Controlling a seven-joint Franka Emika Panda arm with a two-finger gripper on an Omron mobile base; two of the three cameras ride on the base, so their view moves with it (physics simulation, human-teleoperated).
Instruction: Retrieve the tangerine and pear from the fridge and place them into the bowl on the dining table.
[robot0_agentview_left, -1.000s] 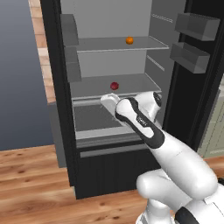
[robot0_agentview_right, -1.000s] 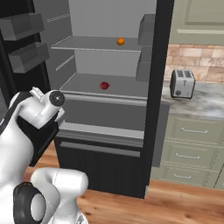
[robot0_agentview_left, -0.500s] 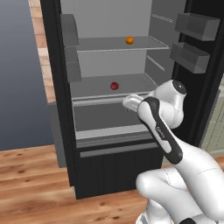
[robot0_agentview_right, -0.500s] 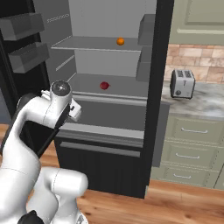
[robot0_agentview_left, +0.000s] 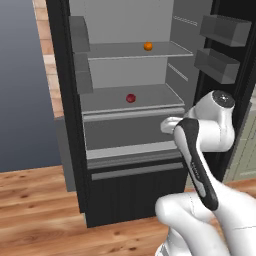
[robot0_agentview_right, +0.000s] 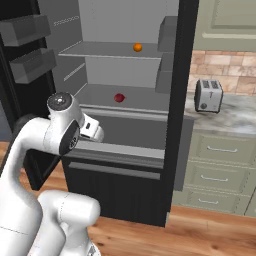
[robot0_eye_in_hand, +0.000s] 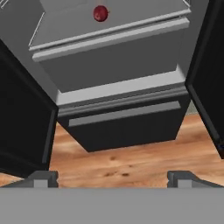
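The black fridge (robot0_agentview_left: 64, 100) stands open with its pale grey shelves showing. On the upper shelf sits the orange tangerine (robot0_agentview_left: 148, 46) (robot0_agentview_right: 137, 47). One shelf lower lies the dark red pear (robot0_agentview_left: 131, 98) (robot0_agentview_right: 119, 98) (robot0_eye_in_hand: 100, 13). My gripper (robot0_eye_in_hand: 113, 178) is open and empty, and it hangs in front of the grey drawers below the pear's shelf, tilted down toward the bottom drawer (robot0_eye_in_hand: 127, 127) and the floor. Its white hand (robot0_agentview_left: 170, 125) (robot0_agentview_right: 93, 131) is right of and lower than the pear, well apart from it. The bowl and the dining table are out of view.
Both fridge doors are swung wide, with door bins (robot0_agentview_left: 222, 30) (robot0_agentview_right: 30, 30) on either side of my arm. A toaster (robot0_agentview_right: 208, 95) sits on a marble counter with sage green cabinets (robot0_agentview_right: 220, 175) right of the fridge. Wood floor (robot0_eye_in_hand: 131, 162) lies in front.
My hand has pulled back from the pear's shelf edge and swung right and slightly down. The elbow has dropped lower and moved right. Both fruits have stayed put, and the jaws have stayed open.
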